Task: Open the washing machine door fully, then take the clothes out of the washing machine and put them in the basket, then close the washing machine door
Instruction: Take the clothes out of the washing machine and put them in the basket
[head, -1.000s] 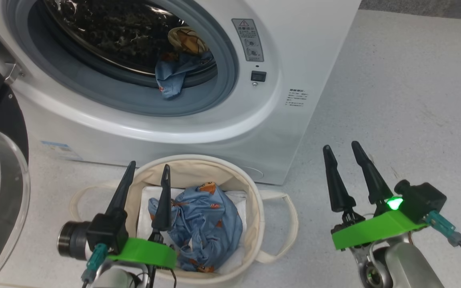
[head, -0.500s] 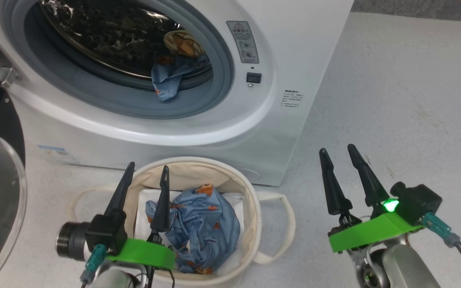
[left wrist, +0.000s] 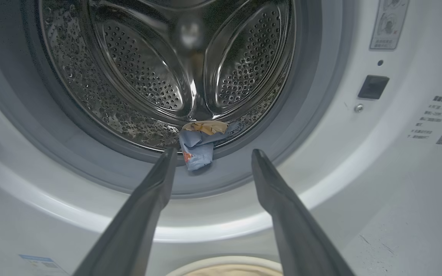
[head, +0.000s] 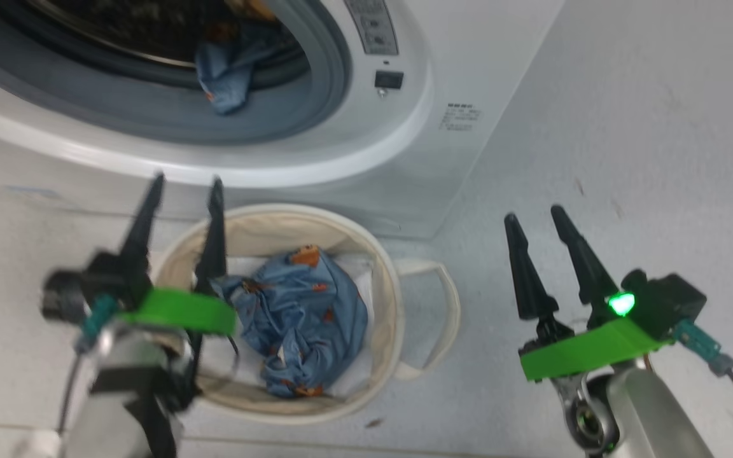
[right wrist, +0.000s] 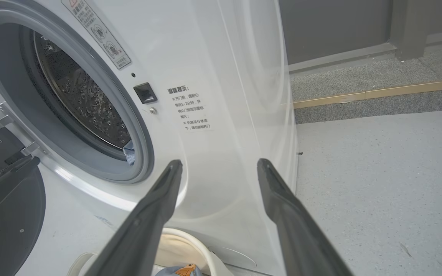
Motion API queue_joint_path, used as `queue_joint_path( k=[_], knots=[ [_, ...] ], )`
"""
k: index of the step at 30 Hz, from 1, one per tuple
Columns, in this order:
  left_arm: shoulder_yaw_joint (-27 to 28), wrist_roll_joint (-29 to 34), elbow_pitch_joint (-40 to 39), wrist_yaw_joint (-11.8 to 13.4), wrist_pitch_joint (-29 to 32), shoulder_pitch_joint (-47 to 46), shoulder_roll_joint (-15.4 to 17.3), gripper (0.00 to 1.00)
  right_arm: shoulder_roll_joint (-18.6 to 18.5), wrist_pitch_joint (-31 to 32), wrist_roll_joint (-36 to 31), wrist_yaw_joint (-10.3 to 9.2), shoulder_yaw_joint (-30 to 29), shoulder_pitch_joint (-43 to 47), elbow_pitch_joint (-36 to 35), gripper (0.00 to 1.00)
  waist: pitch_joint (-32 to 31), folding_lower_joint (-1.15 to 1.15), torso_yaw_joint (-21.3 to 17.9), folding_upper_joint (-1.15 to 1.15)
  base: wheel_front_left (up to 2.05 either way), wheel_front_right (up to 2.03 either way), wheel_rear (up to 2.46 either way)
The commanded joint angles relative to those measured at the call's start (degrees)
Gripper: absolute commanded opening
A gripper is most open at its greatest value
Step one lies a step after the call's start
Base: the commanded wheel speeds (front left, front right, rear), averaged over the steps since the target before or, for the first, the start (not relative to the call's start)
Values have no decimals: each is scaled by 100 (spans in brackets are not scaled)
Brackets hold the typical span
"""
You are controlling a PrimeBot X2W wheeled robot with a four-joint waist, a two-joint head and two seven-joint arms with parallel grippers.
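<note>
Looking along my left gripper, fingers spread and empty: the clothes hang down over the drum lip of the washing machine, dead ahead between my fingertips. Right gripper, also spread, sits farther off beside the basket. Left's nearer.

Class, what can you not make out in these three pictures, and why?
- Head view: the left gripper is blurred, so its fingers' edges are unclear.
- Left wrist view: the garment hangs over the drum lip; how much lies behind is hidden.
- Right wrist view: the washing machine door is cut off by the left edge.
- Head view: the label text is too small to read.
</note>
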Motion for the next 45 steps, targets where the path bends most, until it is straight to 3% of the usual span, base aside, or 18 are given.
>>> queue_joint_path(
  k=[1, 8, 17, 33, 44, 45],
  knots=[
    [222, 2, -97, -27, -27, -188, 205, 100, 22, -71, -4, 2, 143, -147, -220, 100, 329, 0, -131, 0, 0, 0, 0],
    [437, -356, 878, -398, 27, -1575, 526, 100, 22, -71, 58, 2, 198, -483, -335, 100, 944, 0, -347, 0, 0, 0, 0],
    [571, -855, 2227, -547, 646, -3222, 819, 100, 22, -71, 152, 2, 241, -725, -377, 100, 1284, 0, -534, 0, 0, 0, 0],
    [263, -989, 4166, -524, 1203, -4697, 800, 100, 22, -71, 250, 2, 351, -897, -406, 100, 1478, 0, -751, 0, 0, 0, 0],
    [101, -1106, 4711, -593, 1127, -5149, 663, 100, 22, -71, 325, 2, 367, -945, -426, 100, 1587, 0, -892, 0, 0, 0, 0],
    [77, -1118, 4735, -600, 1090, -5173, 652, 95, 22, -71, 330, 2, 367, -948, -427, 100, 1595, 0, -898, 0, 0, 0, 0]
  ],
)
